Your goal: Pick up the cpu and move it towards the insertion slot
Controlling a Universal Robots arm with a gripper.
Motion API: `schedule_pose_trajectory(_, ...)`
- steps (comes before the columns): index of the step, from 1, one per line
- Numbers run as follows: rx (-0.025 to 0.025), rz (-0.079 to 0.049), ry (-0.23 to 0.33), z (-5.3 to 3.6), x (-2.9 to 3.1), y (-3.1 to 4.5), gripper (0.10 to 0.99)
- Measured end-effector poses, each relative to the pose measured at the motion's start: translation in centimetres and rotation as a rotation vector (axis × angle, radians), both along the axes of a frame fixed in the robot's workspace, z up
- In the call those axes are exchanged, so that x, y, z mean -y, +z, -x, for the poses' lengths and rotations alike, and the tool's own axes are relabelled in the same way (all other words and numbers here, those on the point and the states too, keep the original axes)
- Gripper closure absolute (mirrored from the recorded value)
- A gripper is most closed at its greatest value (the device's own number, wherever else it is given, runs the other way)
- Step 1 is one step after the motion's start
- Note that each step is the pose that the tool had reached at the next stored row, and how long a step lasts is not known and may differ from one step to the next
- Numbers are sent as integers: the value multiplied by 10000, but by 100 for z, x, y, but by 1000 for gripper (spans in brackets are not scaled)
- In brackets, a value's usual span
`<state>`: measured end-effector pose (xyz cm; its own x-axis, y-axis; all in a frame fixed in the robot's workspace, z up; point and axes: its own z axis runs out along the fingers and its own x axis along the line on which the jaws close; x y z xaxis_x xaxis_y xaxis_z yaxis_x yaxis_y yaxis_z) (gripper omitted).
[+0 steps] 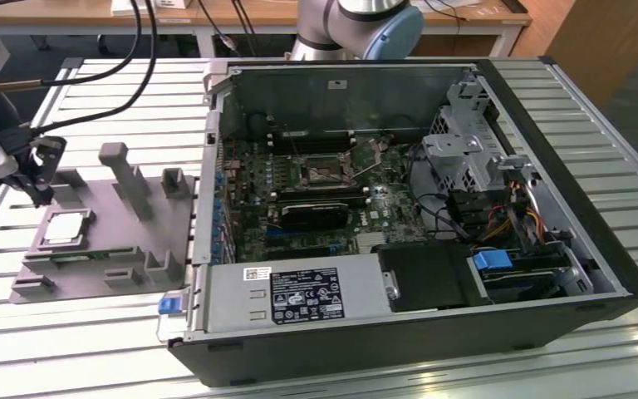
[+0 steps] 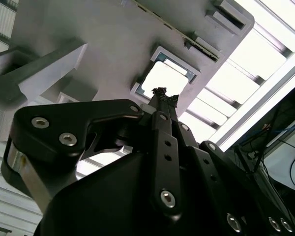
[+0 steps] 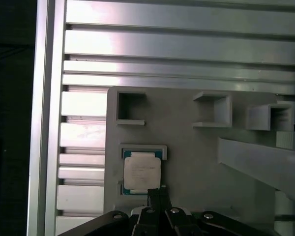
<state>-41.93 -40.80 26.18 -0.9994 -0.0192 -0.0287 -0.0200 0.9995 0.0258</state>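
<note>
The cpu (image 1: 64,226) lies flat, metal top up, in a square recess of the grey holder plate (image 1: 109,237) at the exterior view's left. The recess keeps it located for a grasp from above. The end effector (image 1: 40,189) hovers just over the chip's edge, clenched on nothing, with its tips together in both wrist views. The insertion slot (image 1: 325,173) is well apart to the right. It faces upward inside the open computer case (image 1: 341,83), which lies on its side on the counter (image 1: 130,91).
</note>
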Motion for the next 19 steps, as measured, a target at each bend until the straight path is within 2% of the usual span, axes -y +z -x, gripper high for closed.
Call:
schedule_pose_trajectory(13,3,14,0,11,0,-148,984)
schedule_pose_trajectory(19,11,19,0,27,0,-246,984)
